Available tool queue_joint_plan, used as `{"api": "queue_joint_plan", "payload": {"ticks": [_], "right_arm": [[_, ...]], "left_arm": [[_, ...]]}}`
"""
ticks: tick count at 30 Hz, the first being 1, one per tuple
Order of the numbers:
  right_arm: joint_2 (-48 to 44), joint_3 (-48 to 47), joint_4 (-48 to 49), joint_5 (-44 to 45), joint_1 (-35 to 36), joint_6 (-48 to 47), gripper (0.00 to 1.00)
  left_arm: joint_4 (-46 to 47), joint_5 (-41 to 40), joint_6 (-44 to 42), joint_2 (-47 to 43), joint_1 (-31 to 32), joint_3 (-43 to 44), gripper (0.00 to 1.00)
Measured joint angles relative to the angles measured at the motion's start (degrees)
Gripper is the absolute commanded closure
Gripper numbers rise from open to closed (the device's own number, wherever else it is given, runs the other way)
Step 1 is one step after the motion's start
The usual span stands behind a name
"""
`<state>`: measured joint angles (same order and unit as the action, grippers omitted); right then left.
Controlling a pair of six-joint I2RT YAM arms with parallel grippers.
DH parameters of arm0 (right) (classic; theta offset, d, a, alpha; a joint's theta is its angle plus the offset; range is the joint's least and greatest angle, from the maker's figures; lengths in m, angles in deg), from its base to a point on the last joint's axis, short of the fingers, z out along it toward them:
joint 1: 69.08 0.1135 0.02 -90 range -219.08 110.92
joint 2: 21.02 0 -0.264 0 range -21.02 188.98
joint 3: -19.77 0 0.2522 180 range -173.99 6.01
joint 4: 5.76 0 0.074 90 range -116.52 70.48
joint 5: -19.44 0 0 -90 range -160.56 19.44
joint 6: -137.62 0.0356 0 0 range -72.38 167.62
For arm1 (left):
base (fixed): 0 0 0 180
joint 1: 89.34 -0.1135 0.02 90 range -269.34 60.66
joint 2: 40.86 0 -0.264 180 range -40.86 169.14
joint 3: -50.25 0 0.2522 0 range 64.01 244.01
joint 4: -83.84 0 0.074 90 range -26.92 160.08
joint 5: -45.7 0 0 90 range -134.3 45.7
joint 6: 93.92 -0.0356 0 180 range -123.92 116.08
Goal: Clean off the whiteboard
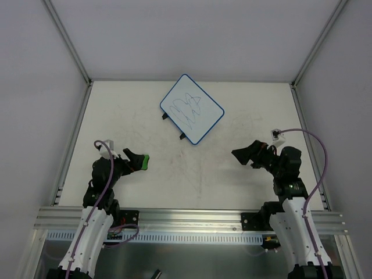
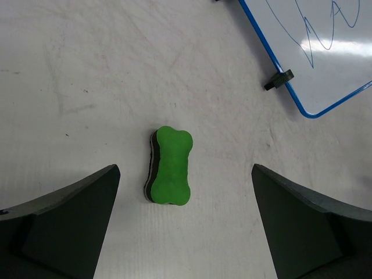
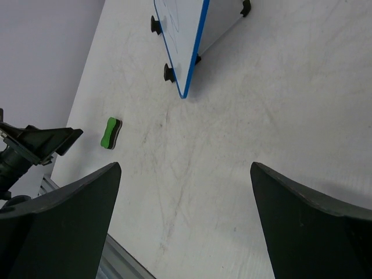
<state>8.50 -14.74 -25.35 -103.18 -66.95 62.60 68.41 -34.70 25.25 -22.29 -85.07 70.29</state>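
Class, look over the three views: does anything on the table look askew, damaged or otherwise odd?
The whiteboard lies diagonally on the table, scribbled with pen; the table surface shows faint grey scuffs. Nothing else stands out.

Obstacles on the scuffed white tabletop [image 1: 232,186]: small blue-rimmed white whiteboard [image 1: 192,108], far centre, raised on black feet [image 1: 182,137]; green bone-shaped foam eraser [image 2: 170,166], near left, lying flat; passable bare surface between the two and across the near right.

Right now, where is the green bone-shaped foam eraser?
Top view: the green bone-shaped eraser lies on the white table, left side, ahead of the left end effector, whose open fingers flank it without touching; the blue-rimmed whiteboard sits farther back.
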Motion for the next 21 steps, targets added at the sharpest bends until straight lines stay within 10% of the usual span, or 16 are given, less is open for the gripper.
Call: {"api": "queue_joint_plan", "payload": {"ticks": [21], "right_arm": [[49.51,-20.83,38.1,-6.01,0.07,4.81,0.03]], "left_arm": [[-2.64,-1.62,0.07,8.22,0.02,6.86,0.01]]}}
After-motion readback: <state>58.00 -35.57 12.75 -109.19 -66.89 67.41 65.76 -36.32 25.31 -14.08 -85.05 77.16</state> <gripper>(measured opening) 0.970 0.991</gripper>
